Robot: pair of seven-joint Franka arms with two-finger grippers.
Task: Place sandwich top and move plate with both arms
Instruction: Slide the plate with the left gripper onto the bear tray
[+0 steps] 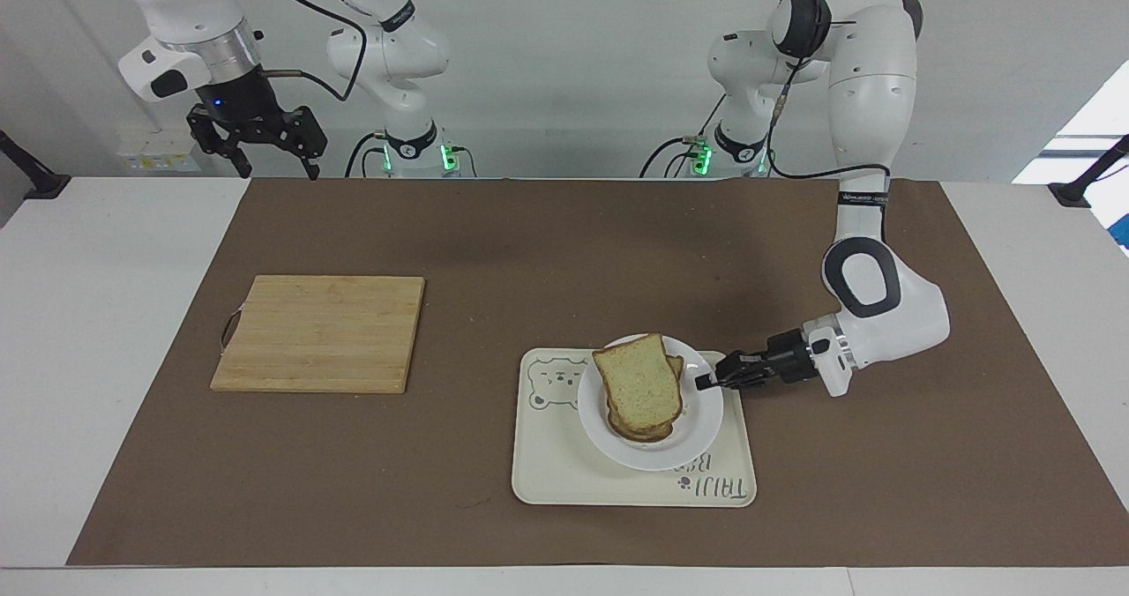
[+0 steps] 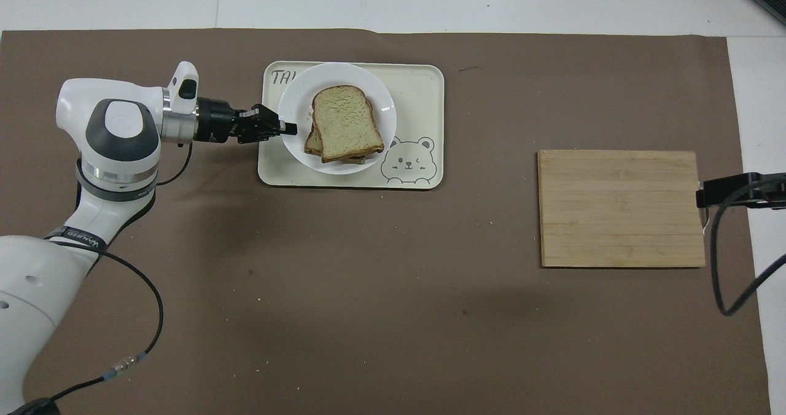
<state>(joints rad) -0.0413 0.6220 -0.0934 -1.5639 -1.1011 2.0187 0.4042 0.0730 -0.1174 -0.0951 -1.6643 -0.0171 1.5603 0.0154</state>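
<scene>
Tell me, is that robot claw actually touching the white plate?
Touching. In the facing view the left gripper is shut on the rim of the plate, its fingertips overlapping the edge, over the tray.

Tan speckled sandwich top (image 1: 637,383), glossy white plate (image 1: 701,420), cream bear-printed tray (image 1: 564,473).

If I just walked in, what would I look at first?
Probably the sandwich top on a stack of bread on the white plate, over the bear tray. The left gripper pinches the plate's rim. The right gripper hangs open, high above the table, and a wooden board lies bare below.
</scene>
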